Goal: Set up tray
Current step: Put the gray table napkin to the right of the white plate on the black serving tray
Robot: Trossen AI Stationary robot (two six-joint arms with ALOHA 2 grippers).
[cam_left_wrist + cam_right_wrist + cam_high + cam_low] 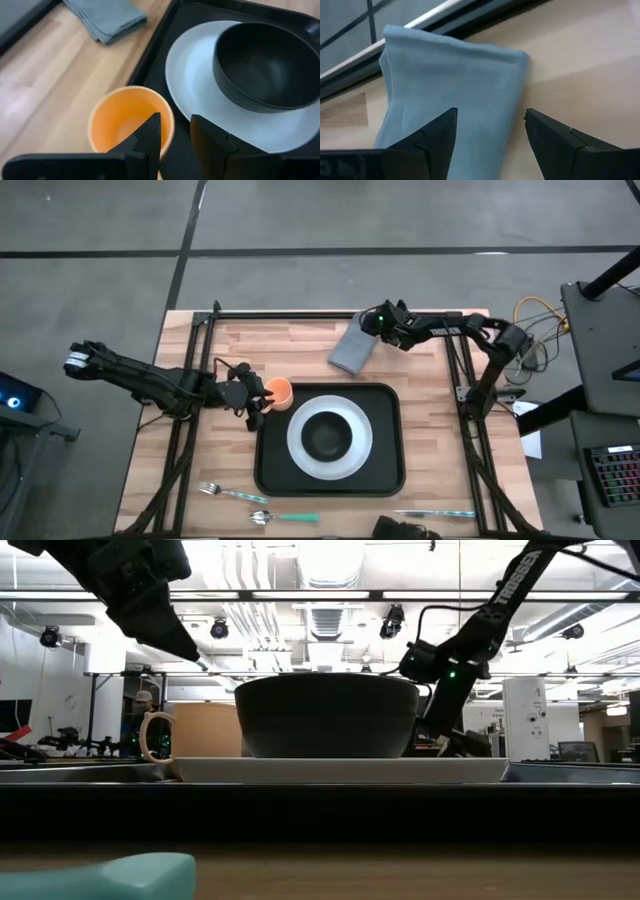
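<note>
Seen from above, a wooden tabletop (420,480) carries the scene. At the left, the left arm reaches in from the side; its tool (262,402) sits just beside the upper left corner of the tray (385,480), and its wrist view shows the two fingers hovering above an orange cup (120,117), slightly apart, so the tool is narrow and holding nothing. The cup stands upright on the tray, at its upper left corner.

In the middle lies the tray itself, black and roughly square, already bearing a white plate (300,442) with a dark bowl (328,438) at its centre. The tray lies to the right of the left tool, so the left arm is much the nearer to it; the cup is already on the tray beside the plate.

Further right and toward the far edge, a folded grey napkin (353,350) lies on the wood, clear of the tray, its long axis slightly aslant; the right tool (380,326) hovers at the napkin's far end, fingers half open, one over the cloth and one beyond its edge, and gripping nothing.

Along the near edge lie a fork (228,492), a spoon (285,518) and a knife (437,513), all outside the tray.
</note>
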